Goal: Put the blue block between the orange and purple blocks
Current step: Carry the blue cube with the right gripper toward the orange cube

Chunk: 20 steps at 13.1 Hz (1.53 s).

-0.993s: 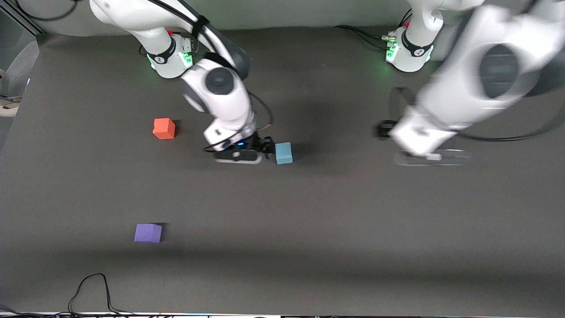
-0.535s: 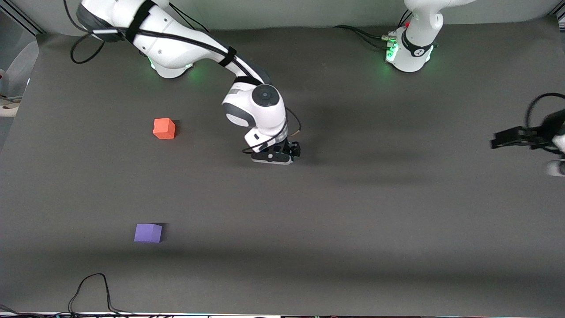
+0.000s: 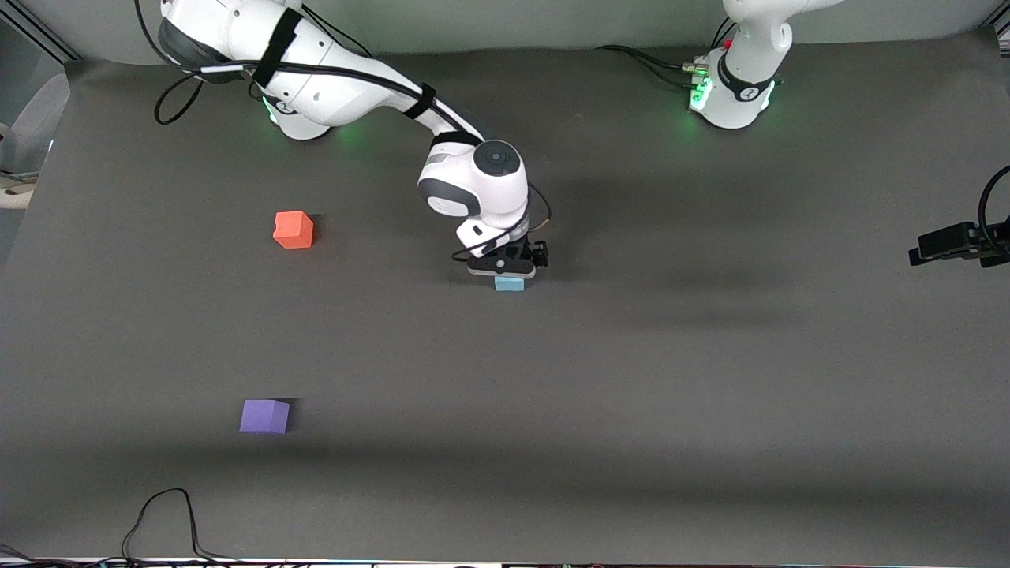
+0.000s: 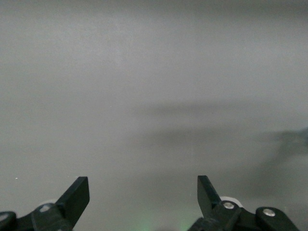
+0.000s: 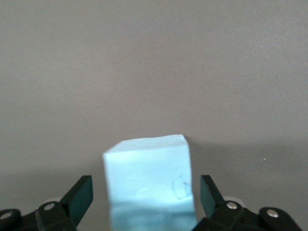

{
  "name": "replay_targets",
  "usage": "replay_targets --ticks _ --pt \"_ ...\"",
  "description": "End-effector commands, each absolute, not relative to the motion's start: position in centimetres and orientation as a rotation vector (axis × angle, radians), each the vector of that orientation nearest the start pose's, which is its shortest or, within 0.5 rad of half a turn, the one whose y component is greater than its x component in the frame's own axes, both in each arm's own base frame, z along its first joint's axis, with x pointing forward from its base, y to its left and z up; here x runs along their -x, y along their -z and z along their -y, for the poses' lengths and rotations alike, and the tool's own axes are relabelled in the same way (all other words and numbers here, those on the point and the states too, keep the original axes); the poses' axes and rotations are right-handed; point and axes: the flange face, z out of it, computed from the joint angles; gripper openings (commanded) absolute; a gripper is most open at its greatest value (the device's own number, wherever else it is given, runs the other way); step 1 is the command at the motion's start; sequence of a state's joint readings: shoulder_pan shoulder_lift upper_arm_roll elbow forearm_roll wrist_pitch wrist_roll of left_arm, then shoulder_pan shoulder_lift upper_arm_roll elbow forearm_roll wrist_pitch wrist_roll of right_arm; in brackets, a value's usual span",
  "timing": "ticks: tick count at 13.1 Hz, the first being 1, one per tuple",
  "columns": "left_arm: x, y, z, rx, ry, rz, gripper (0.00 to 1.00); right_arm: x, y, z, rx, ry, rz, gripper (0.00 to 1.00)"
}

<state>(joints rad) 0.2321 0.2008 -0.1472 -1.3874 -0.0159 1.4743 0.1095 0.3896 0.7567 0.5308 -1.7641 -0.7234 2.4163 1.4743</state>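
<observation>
None of the placing is done yet. Toward the right arm's end, the orange block (image 3: 293,229) and purple block (image 3: 264,416) are set well apart. Mid-table, the blue block (image 3: 509,283) is straddled, ungripped, by the right gripper (image 3: 506,269), jaws spread. The left gripper (image 3: 951,243) is parked, jaws released.

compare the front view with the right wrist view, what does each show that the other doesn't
Only the front view shows the orange block, the purple block, both arm bases, and the left gripper waiting at the left arm's end of the table. Only the right wrist view shows the right gripper with its jaws open on either side of the blue block, gaps visible. Both show the blue block on the table under the right gripper.
</observation>
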Motion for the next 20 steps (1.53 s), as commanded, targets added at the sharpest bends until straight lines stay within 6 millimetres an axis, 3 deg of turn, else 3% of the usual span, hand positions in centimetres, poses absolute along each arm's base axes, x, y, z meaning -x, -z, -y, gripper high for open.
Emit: replay_targets --ticks 1,2,4,6,7,9,12,14,18,20 --pt "-58.1 -59.7 -3.7 3.151 -0.081 -0.055 1.00 -42.4 -17.6 -50.3 3.126 0.247 -0.233 0.28" --pt "-57.1 -59.8 -3.6 3.145 -0.036 -0.053 1.00 -42.7 -17.7 -50.1 3.128 0.250 -0.233 0.17" --pt "-55.9 -60.2 -1.8 3.144 -0.016 -0.103 1.00 -43.9 -18.9 -49.4 3.120 0.276 -0.256 0.16" --pt "-55.3 -60.8 -0.5 3.143 -0.033 -0.137 1.00 -45.3 -21.4 -48.2 3.124 0.315 -0.311 0.17" --pt "-54.9 -60.7 -0.3 3.143 -0.096 -0.145 1.00 -45.9 -22.5 -46.5 3.123 0.331 -0.338 0.17" --pt "-54.7 -60.9 -0.2 3.142 -0.113 -0.147 1.00 -46.1 -24.7 -41.2 3.097 0.339 -0.360 0.17" --pt "-54.6 -61.2 -0.2 3.143 -0.106 -0.147 1.00 -46.3 -25.0 -31.9 3.188 0.367 -0.258 0.18" --pt "-54.8 -61.4 0.1 3.144 -0.113 -0.138 1.00 -48.2 -24.6 -25.4 3.271 0.325 -0.212 0.19" --pt "-54.9 -61.3 0.2 3.145 -0.120 -0.131 1.00 -51.7 -26.3 -16.1 3.304 0.163 -0.146 0.19" --pt "-54.8 -61.2 -0.2 3.146 -0.135 -0.114 1.00 -53.1 -27.4 -10.5 3.265 0.077 -0.131 0.20"
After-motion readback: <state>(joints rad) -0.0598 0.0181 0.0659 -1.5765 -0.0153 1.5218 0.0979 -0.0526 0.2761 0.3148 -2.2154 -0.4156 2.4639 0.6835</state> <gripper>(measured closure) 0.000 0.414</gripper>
